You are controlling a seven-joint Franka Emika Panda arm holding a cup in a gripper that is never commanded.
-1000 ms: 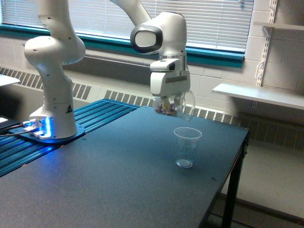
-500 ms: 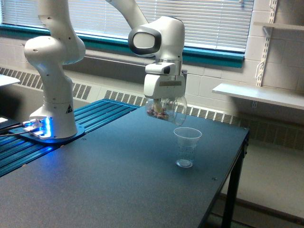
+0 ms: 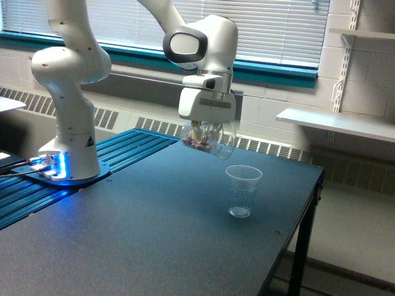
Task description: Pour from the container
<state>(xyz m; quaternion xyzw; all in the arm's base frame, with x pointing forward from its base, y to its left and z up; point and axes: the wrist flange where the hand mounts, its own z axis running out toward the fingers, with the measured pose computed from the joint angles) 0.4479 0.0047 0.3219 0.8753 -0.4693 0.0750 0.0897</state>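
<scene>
Jaws: we are gripping the jar [image 3: 208, 139], the gripper [image 3: 206, 131] clenched on it from above; the fingertips are partly hidden behind the glass.
Jar: we are holding it in the air, tilted, its rounded body leaning toward the exterior view's left and its open round mouth showing on the exterior view's right side.
Contents: small mixed-colour pieces [image 3: 199, 145] are lying in the low part of the jar; what they are is too small to tell.
Jar's place: it is hanging over the desk [image 3: 142, 240] near the far edge, well above the surface and touching nothing but the gripper.
Cup [image 3: 242, 190]: it is standing upright on the desk, toward the edge on the exterior view's right, below the jar and to the exterior view's right of it, apart from it. It is clear plastic with faint printed markings.
Arm [image 3: 203, 46]: we are reaching in from the upper left of the exterior view, the white wrist pointing down over the jar.
Base [image 3: 66, 102]: it is sitting on a blue ribbed platform [image 3: 126, 147] at the desk's edge on the exterior view's left, with blue lights glowing at its foot.
Background: window blinds [image 3: 265, 24] are running behind the arm, and a shelf [image 3: 336, 123] is fixed to the wall on the exterior view's right.
</scene>
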